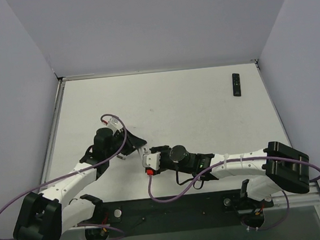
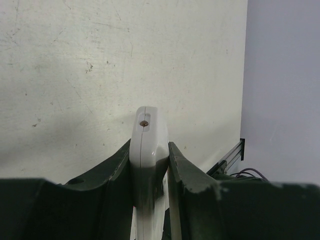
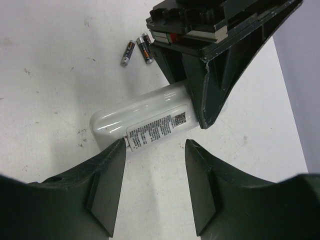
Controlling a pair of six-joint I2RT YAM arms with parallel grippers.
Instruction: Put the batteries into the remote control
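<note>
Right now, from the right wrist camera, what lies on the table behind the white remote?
Three batteries lie loose on the table beyond the white remote. The left gripper clamping the remote covers whatever lies right of them.

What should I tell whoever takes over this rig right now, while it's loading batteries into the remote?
The left gripper is shut on the white remote, clamping its sides.
The right gripper is open and holds nothing, jaws apart by the remote's label side.
Three batteries lie loose on the table, just beyond the remote.
A black remote sits at the far right, untouched.
Done: remote gripped.
Left: open the battery compartment if shut (cannot tell), pick up each battery, insert it.
</note>
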